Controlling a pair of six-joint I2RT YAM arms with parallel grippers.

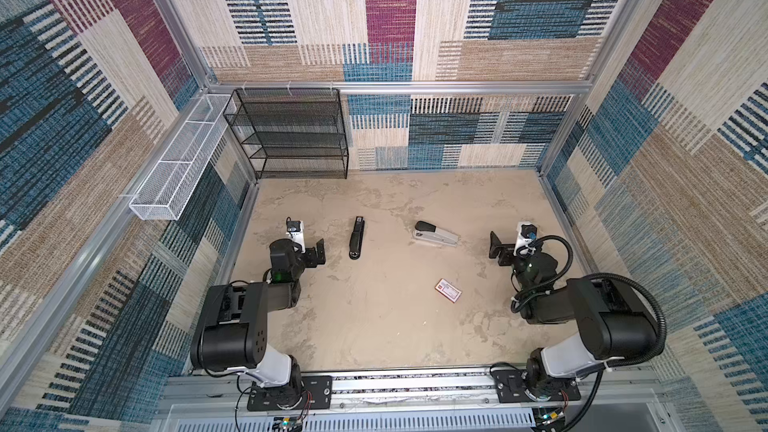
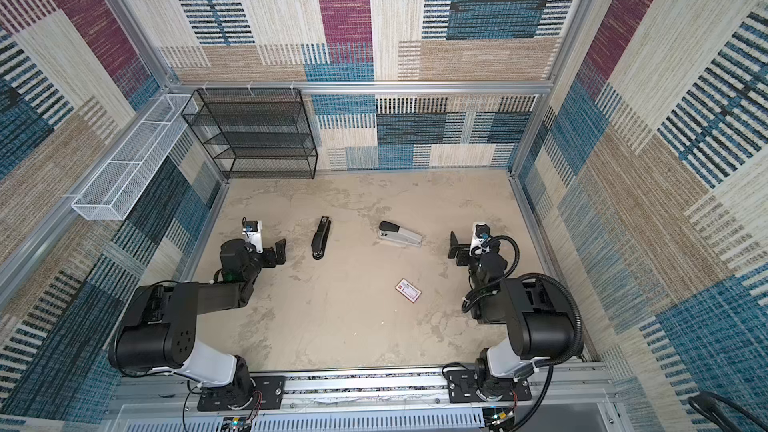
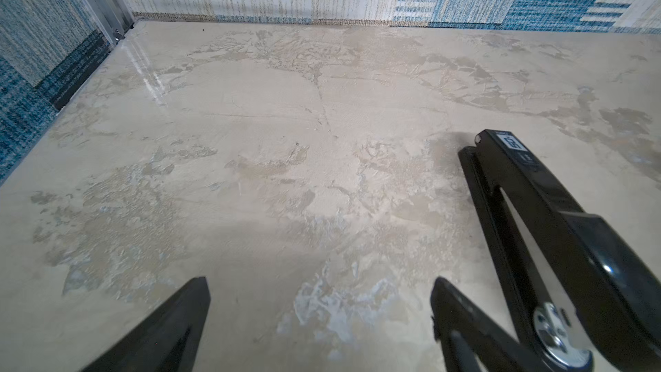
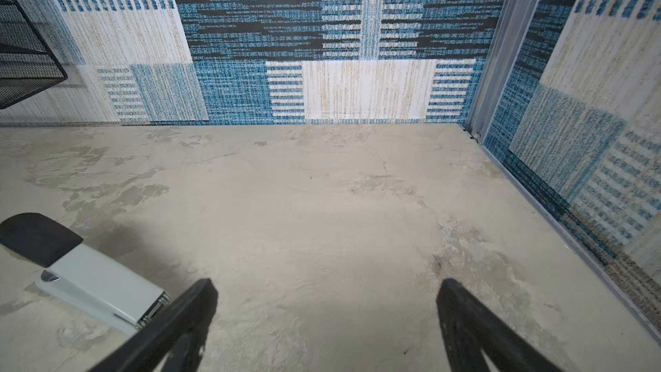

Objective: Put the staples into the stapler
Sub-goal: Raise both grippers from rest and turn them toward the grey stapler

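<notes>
Two staplers lie on the beige tabletop in both top views. A black stapler (image 1: 356, 238) (image 2: 321, 238) lies left of centre; a grey stapler (image 1: 436, 234) (image 2: 400, 234) with a black end lies right of centre. The staples are a small flat white box with a red mark (image 1: 448, 290) (image 2: 407, 290), nearer the front, closed as far as I can tell. My left gripper (image 1: 306, 248) (image 3: 321, 280) stands open just left of the black stapler (image 3: 543, 209). My right gripper (image 1: 510, 245) (image 4: 328, 282) stands open to the right of the grey stapler (image 4: 100, 288). Both hold nothing.
A black mesh shelf (image 1: 291, 135) stands at the back left against the wall. A white mesh basket (image 1: 178, 164) hangs on the left wall. Patterned walls close in the table on three sides, and an aluminium rail (image 1: 415, 386) carries both arm bases along the front.
</notes>
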